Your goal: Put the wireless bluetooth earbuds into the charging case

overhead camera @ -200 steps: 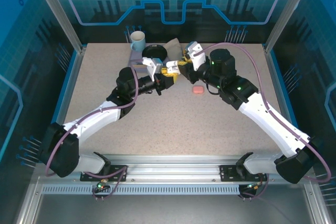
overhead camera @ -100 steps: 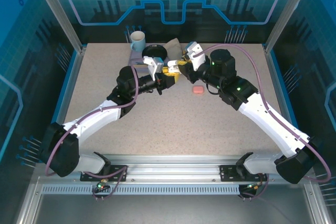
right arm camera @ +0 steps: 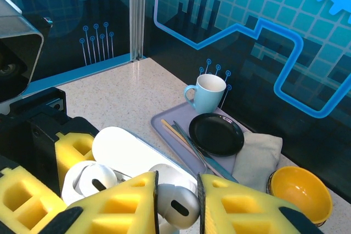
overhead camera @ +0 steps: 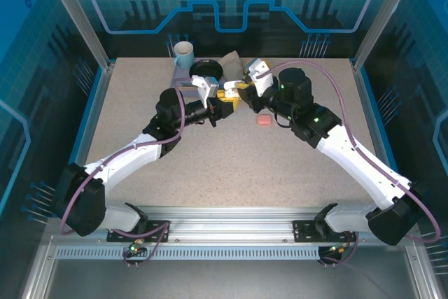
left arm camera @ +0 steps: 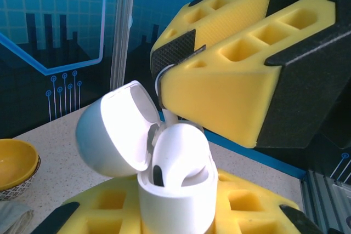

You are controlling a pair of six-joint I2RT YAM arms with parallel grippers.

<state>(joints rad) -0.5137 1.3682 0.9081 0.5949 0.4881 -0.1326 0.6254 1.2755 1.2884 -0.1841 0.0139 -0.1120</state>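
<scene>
Up at twelve o'clock on the counter, my left end effector clamps the open white charging case, one earbud apparently seated; my right end effector pinches a second earbud at its mouth, not yet released.

I find nothing to read in any of my views: no letters, numbers, brand marks or labels. The charging case and the earbud have plain shells, and the mug is plain too. The blue wall panels behind the worktop carry only drawn lines, dots and a gear outline, not writing.
</scene>
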